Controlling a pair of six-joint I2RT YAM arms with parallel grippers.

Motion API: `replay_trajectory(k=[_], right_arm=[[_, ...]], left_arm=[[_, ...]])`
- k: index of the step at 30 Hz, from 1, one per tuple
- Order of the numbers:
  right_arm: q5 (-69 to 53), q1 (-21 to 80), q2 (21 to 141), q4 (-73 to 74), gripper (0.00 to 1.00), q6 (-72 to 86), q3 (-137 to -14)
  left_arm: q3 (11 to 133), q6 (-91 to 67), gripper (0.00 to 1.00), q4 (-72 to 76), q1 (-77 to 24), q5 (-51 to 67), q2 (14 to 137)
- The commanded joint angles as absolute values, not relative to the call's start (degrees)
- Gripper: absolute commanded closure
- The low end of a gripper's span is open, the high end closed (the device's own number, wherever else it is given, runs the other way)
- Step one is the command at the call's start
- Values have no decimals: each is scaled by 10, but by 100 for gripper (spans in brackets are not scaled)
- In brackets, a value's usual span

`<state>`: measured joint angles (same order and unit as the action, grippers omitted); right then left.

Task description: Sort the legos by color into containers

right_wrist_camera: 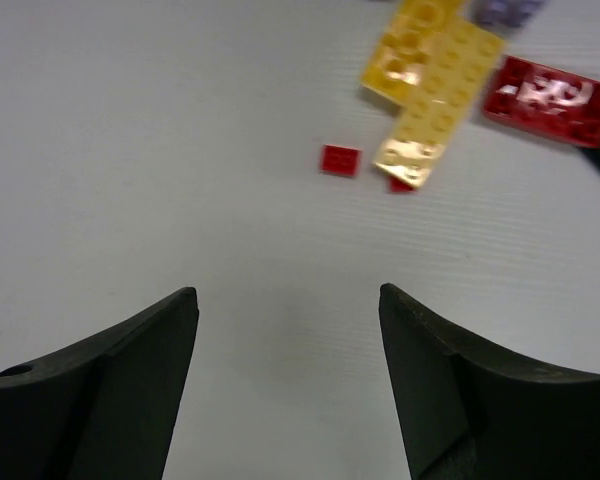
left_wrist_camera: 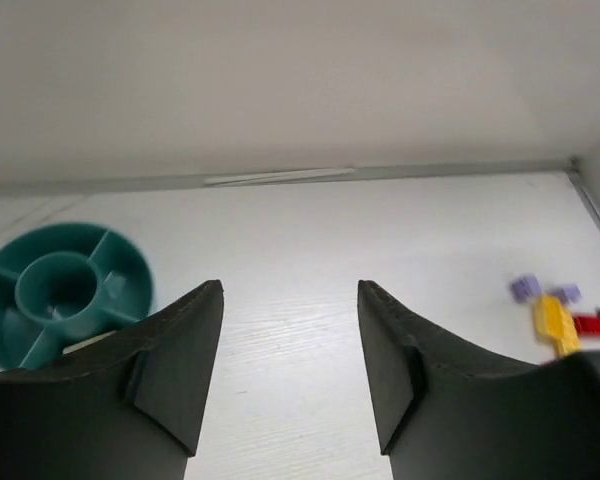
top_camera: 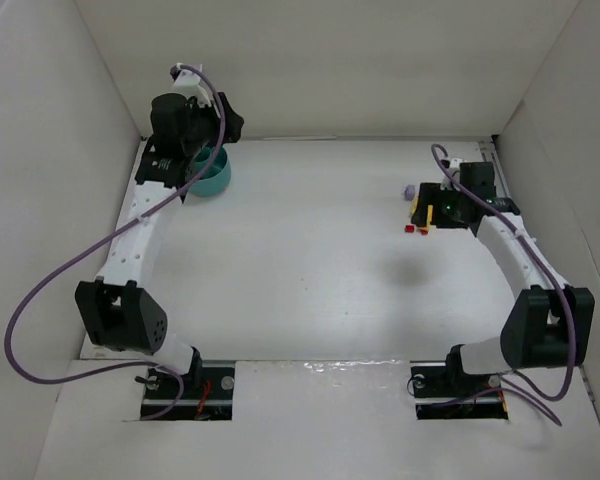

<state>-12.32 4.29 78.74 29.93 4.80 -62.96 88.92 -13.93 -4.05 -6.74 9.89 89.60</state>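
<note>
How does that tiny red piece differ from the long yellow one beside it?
The tiny red piece is a small square; the long yellow one is a far larger strip with rows of studs. The red piece lies alone; the yellow one touches another yellow brick. Both lie flat on the table.

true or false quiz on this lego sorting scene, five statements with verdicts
1. The round teal plastic divided bowl sits near the left gripper. True.
2. The right gripper is shut on a yellow brick. False: it is open and holds nothing.
3. A small red square lego lies beside the long yellow lego plate. True.
4. The pale purple legos are in the bowl. False: they lie on the white table, far from it.
5. The left gripper is open. True.
</note>
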Motion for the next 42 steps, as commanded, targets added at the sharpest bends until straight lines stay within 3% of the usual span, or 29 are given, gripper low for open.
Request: replay_trajectory(k=[1, 4, 8, 17, 22, 32, 42], right_arm=[[-118, -43, 819, 336, 23, -41, -621], [-122, -109, 833, 383, 23, -211, -638], [-62, -134, 872, 401, 22, -314, -694], [-19, -163, 1085, 536, 27, -396, -956], [-13, -163, 1151, 587, 27, -486, -999], [-3, -134, 1233, 600, 20, -466, -1066], [9, -121, 1290, 588, 20, -477, -1100]], left_arm=[[857, -10, 46, -35, -76, 199, 858], [850, 37, 35, -65, -76, 258, 851], [857, 43, 23, -65, -76, 284, 851], [891, 49, 19, -84, -76, 325, 878], [886, 55, 18, -90, -76, 340, 878], [891, 37, 17, -95, -52, 352, 910], [907, 47, 13, -117, -52, 363, 928]])
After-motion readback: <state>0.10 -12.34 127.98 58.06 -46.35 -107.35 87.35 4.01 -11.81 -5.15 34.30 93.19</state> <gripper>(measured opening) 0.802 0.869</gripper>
